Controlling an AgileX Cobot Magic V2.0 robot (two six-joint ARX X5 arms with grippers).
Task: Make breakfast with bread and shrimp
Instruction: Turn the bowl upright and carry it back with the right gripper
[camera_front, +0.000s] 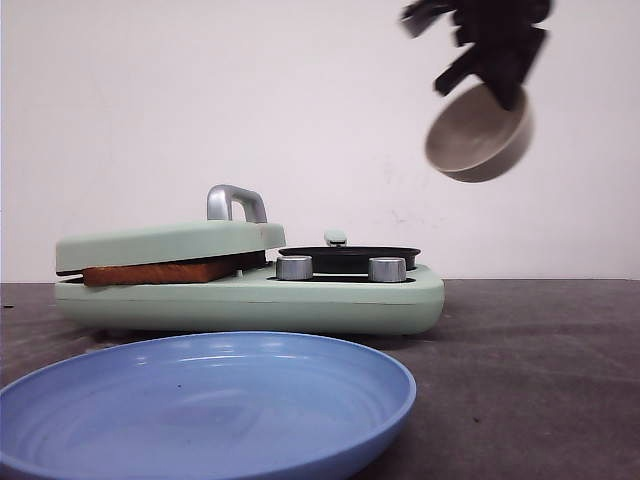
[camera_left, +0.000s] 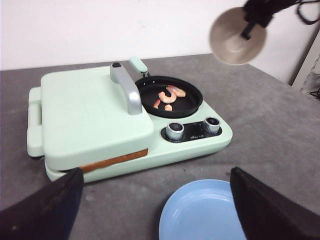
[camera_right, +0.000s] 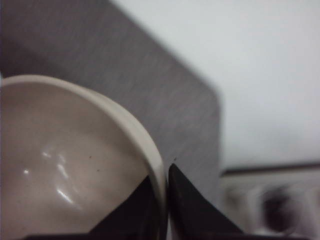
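The bread lies clamped under the shut lid of the mint-green breakfast maker; only its brown crust edge shows, also in the left wrist view. Several orange-red shrimp lie in the small black pan on the maker's right side. My right gripper is shut on the rim of a beige bowl, held tilted and empty high up to the right of the pan; the bowl also shows in the right wrist view. My left gripper is open and empty, above the table in front of the maker.
A blue plate lies on the grey table in front of the maker; it also shows in the left wrist view. Two silver knobs sit on the maker's front. A white wall stands behind.
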